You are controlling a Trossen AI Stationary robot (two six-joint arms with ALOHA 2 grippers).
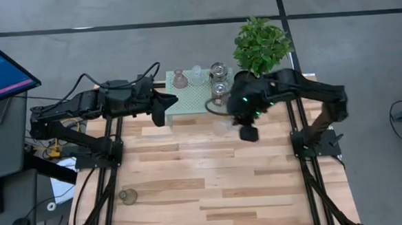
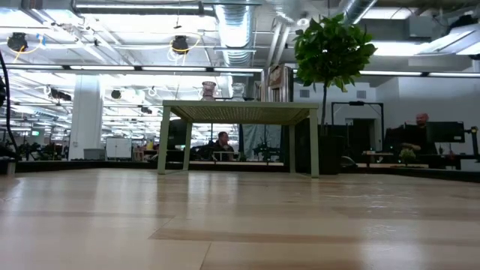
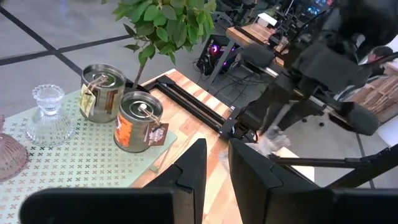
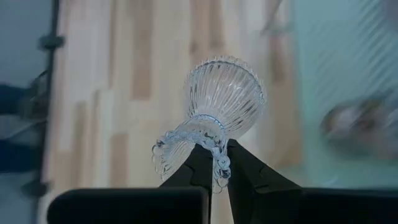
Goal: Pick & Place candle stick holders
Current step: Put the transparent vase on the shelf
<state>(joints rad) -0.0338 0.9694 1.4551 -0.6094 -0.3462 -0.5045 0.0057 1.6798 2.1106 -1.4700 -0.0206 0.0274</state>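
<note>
The right gripper (image 4: 214, 163) is clenched on the rim of a clear glass holder (image 4: 214, 112), holding it above the wooden bench (image 1: 211, 174) just in front of the mint-green stand (image 1: 187, 103). The left gripper (image 3: 214, 165) hovers beside the stand, its fingers slightly parted and holding nothing. A greenish holder (image 1: 128, 196) lies well apart, near the bench's front-left corner.

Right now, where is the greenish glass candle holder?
In the high view, the greenish glass holder stands alone near the table's front left corner, far from the mint-green stand at the back.
</note>
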